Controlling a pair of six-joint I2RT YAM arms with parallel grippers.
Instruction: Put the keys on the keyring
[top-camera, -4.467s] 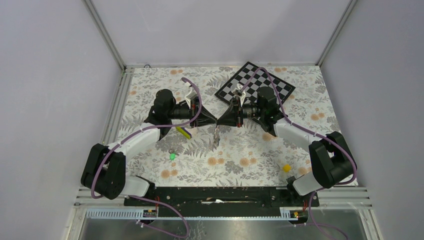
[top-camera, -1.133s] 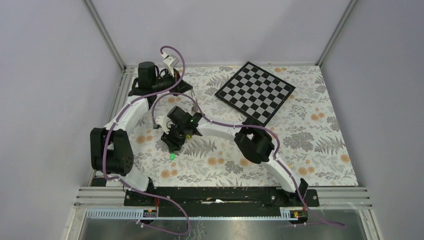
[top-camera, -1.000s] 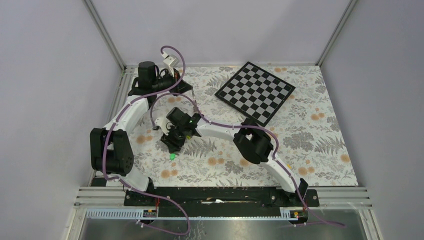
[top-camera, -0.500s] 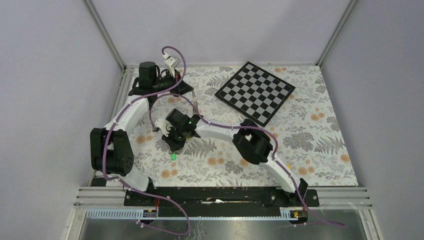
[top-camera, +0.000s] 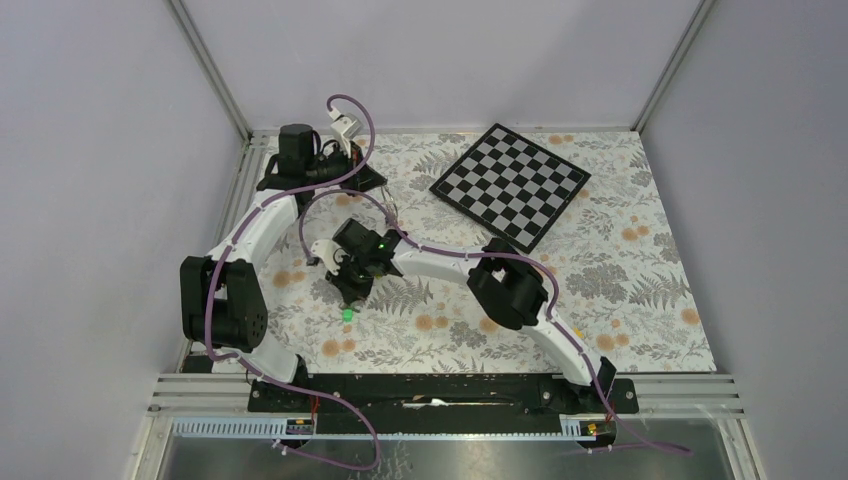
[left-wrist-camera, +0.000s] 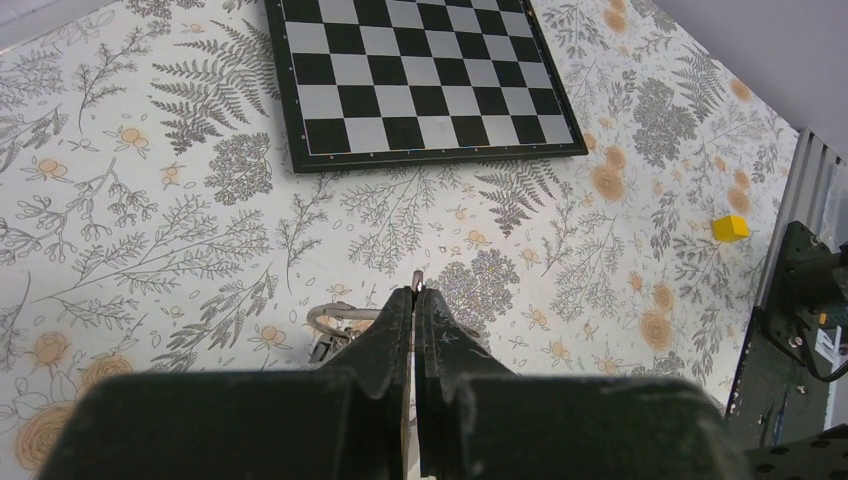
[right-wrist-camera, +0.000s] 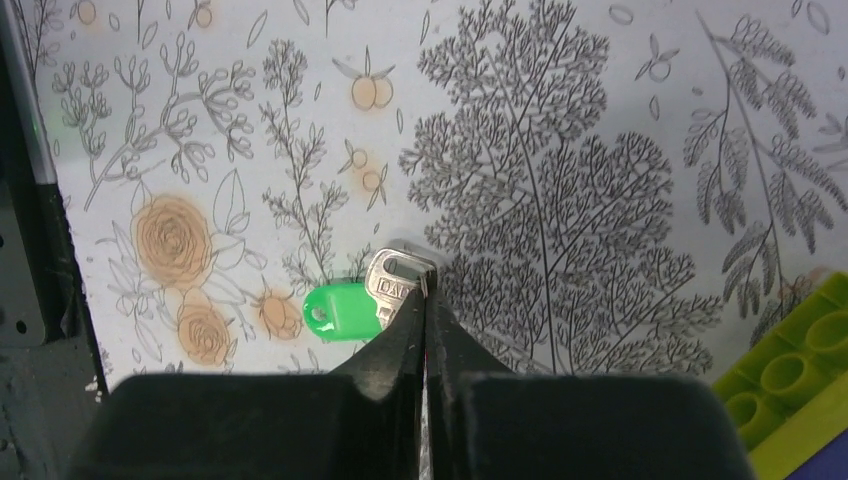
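Observation:
In the right wrist view a green-headed key (right-wrist-camera: 340, 312) lies flat on the floral mat. My right gripper (right-wrist-camera: 425, 292) is shut, its tips pinching the edge of the key's silver blade (right-wrist-camera: 392, 277). From above, the right gripper (top-camera: 350, 296) points down at the green key (top-camera: 347, 313) at front left. My left gripper (left-wrist-camera: 415, 292) is shut on the keyring (left-wrist-camera: 332, 317); part of the silver loop shows left of the fingers and a bit pokes out at the tips. A small dark piece hangs under the loop. The left gripper (top-camera: 379, 186) is raised at the back left.
A checkerboard (top-camera: 510, 185) lies at the back right, also seen as the checkerboard (left-wrist-camera: 420, 75) ahead of the left gripper. A yellow cube (left-wrist-camera: 730, 228) sits near the black front rail. A lime-green studded block (right-wrist-camera: 800, 360) lies just right of the right gripper.
The right gripper's jaws have closed onto the green key's blade after lowering a long way over it. The left arm has moved to the back left with the keyring.

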